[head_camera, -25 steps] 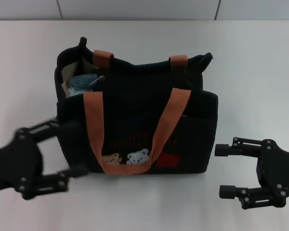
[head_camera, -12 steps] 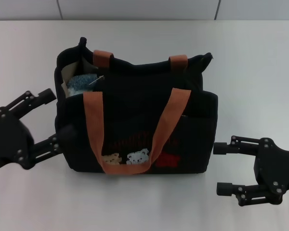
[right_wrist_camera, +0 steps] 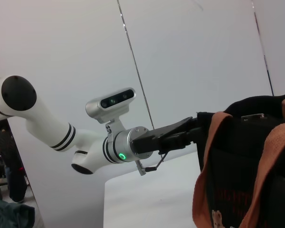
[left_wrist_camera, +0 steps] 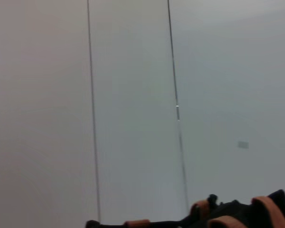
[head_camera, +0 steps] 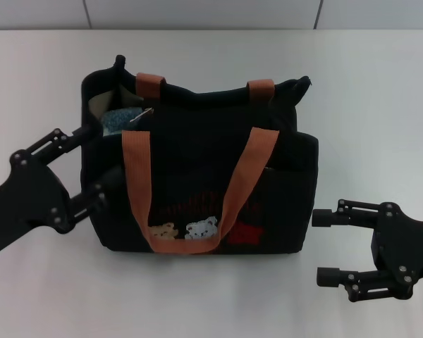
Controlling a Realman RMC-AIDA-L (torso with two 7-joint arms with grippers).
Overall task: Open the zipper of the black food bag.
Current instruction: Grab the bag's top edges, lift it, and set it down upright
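Note:
The black food bag [head_camera: 197, 162] stands upright in the middle of the white table [head_camera: 381, 105], with orange-brown handles and bear patches on its front. Its zipper [head_camera: 218, 94] runs along the top rim. The left part of the rim gapes, showing blue and pale contents, and a thin pale pull [head_camera: 144, 115] shows there. My left gripper [head_camera: 102, 155] is open, its two fingers straddling the bag's left end. The right wrist view shows the left gripper [right_wrist_camera: 183, 134] reaching that end of the bag [right_wrist_camera: 247, 156]. My right gripper [head_camera: 323, 246] stands open to the right of the bag, apart from it.
The bag's far handle [head_camera: 151, 84] hangs down behind it and the near handle [head_camera: 137, 183] hangs down the front. A tiled wall [head_camera: 197, 13] runs behind the table. In the left wrist view only the wall and the bag's top [left_wrist_camera: 237, 211] show.
My left gripper has moved from the bag's lower front-left corner and closed in on its left end. The right gripper has barely shifted.

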